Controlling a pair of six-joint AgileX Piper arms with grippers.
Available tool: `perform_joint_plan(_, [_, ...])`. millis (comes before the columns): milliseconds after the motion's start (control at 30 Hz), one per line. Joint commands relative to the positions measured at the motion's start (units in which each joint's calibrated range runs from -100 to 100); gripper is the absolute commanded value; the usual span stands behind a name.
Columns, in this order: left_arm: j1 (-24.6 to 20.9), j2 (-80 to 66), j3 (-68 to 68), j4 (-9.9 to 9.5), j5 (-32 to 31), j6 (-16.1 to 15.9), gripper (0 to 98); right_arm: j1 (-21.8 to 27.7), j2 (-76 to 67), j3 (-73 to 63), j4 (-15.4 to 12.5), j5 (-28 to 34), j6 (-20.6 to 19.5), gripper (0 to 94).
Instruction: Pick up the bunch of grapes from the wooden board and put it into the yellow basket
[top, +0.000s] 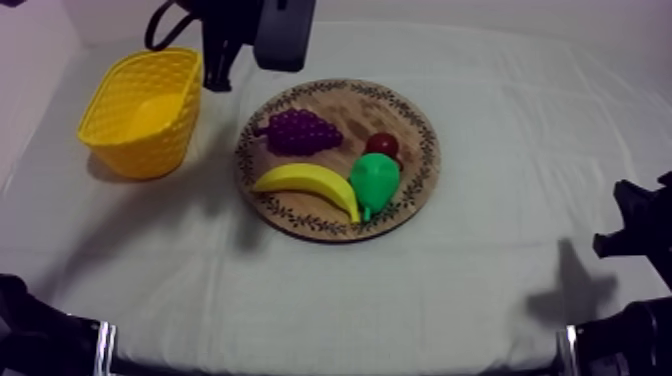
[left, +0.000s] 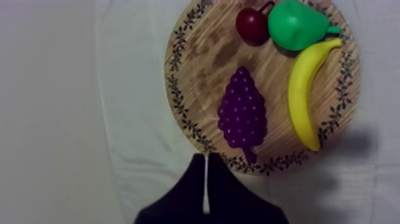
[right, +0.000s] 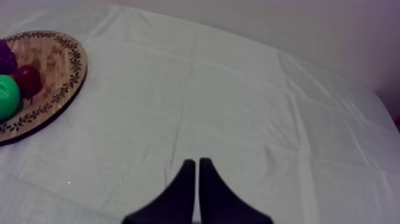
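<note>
Finding one: the bunch of grapes (left: 242, 113) lies on the wooden board (left: 202, 59), on the half nearer the yellow basket (top: 145, 110), apart from the other fruit. Your left tool (left: 206, 159) hangs just outside the board's rim, with the grapes straight ahead of its tips. Their long axis runs directly away from the tool. The stalk end points back at it and lies close to the patterned rim; the rounded end faces the board's centre.

Finding two: your left tool's fingers lie together as a narrow wedge with nothing between them. You would have to part them before any grasp, and in my judgement they should close across the width of the bunch, not along it.

Finding three: your right tool (right: 196, 161) is likewise closed on nothing and sits low over bare counter (top: 480, 300), well apart from the board. The left arm is plainly the nearer one, and the basket stands on its side.

Condition of the item: deep purple, a knobbly tapered cluster, broad toward the stalk end. The banana (left: 306, 89) lies alongside it with a clear strip of board between, while the pear (left: 294, 24) and the small red fruit (left: 253, 25) sit beyond its far end. I judge little risk of disturbing them.
</note>
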Motion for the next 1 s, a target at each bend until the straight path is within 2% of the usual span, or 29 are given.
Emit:
perform_joint_plan(0, [0.21,-0.05,0.17,-0.29,-0.49,0.48,0.4,0.01,-0.02,-0.01,0.01,-0.01,0.01,0.5])
perform_joint_plan(67, [0.39,-0.06,0.55,-0.66,-0.89,1.02,6.2,0.01,-0.02,-0.01,0.01,-0.01,0.01,0.5])
perform_joint_plan(200, [0.52,0.06,2.01,-1.09,-2.22,1.73,31.9,0.01,-0.02,-0.01,0.01,-0.01,0.01,0.5])
perform_joint_plan(300, [0.43,0.25,3.17,-1.26,-3.23,2.27,54.9,0.01,-0.02,-0.01,0.01,-0.01,0.01,0.5])
perform_joint_plan(433, [0.37,0.65,4.13,-1.76,-4.00,3.30,73.1,0.01,-0.02,-0.01,0.01,-0.01,0.01,0.5])
perform_joint_plan(633, [0.43,1.37,4.50,-2.54,-4.29,4.43,82.7,0.01,-0.02,-0.01,0.01,-0.01,0.01,0.5])
perform_joint_plan(967, [0.58,3.94,4.86,-2.84,-5.98,5.56,84.0,0.01,-0.02,-0.01,0.01,-0.01,0.01,0.5])
